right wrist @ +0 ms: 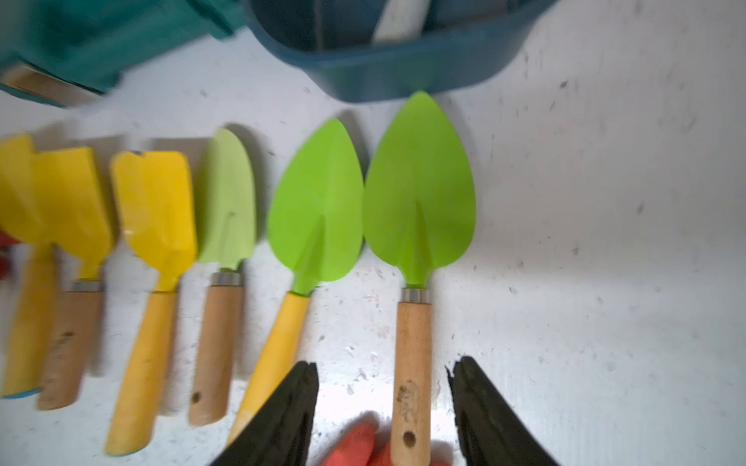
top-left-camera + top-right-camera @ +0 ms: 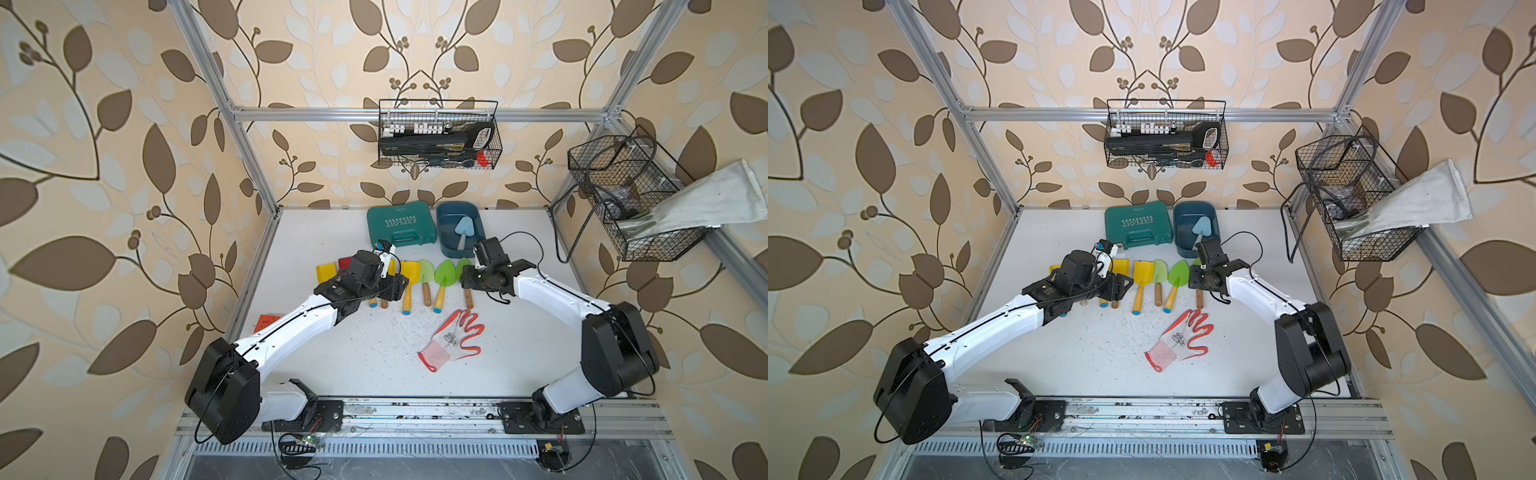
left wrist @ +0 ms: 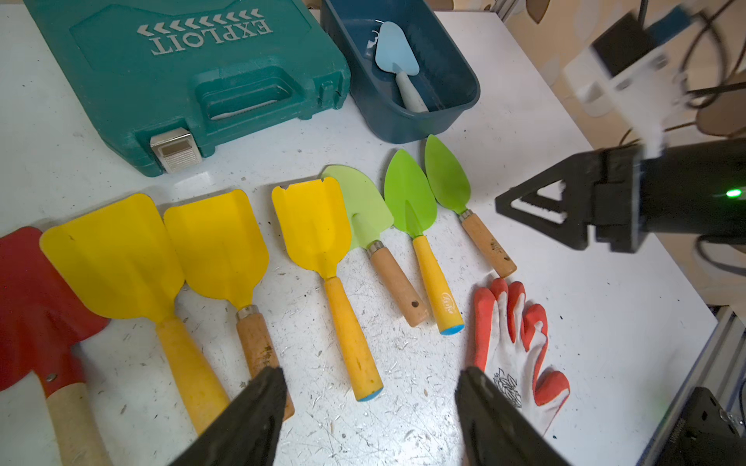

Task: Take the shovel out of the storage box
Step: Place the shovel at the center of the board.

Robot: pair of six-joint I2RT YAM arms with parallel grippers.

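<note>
The storage box is a dark blue tub at the back of the table. A pale blue shovel with a light handle lies inside it. On the table in front lies a row of yellow and green shovels. My right gripper is open, its jaws either side of the wooden handle of the rightmost green shovel, not touching it. My left gripper hangs open over the yellow shovels' handles, holding nothing.
A teal "EXPLOIT" case lies left of the box. An orange and white glove lies in front of the green shovels. A red shovel is second from the left in the row. Black wire baskets hang at the back and right.
</note>
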